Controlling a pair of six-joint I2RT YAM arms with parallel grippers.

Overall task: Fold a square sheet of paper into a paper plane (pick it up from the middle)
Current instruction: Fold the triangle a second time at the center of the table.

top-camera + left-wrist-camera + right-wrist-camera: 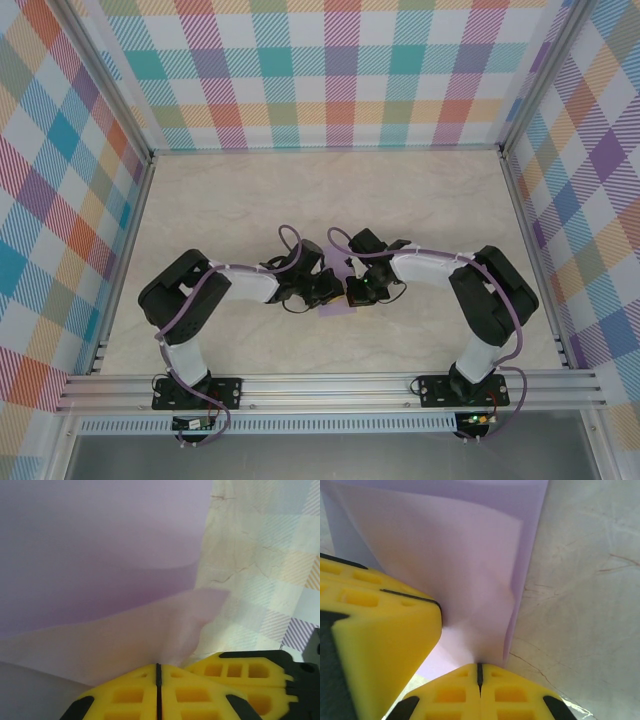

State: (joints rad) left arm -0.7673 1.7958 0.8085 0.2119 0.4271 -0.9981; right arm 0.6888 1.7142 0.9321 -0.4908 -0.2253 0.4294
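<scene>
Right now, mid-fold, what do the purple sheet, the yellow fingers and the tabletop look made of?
Sheet of paper: thin matte lavender paper; light shows through and it buckles softly at the pinch.
Fingers: matte yellow, likely moulded plastic, with recessed pockets.
Tabletop: pale, brown-veined marble look, slight sheen; stone or printed laminate, cannot tell.

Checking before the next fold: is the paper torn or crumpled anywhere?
No tear shows. The square sheet of paper buckles softly where the left gripper and right gripper pinch it; nothing else stands out.
</scene>
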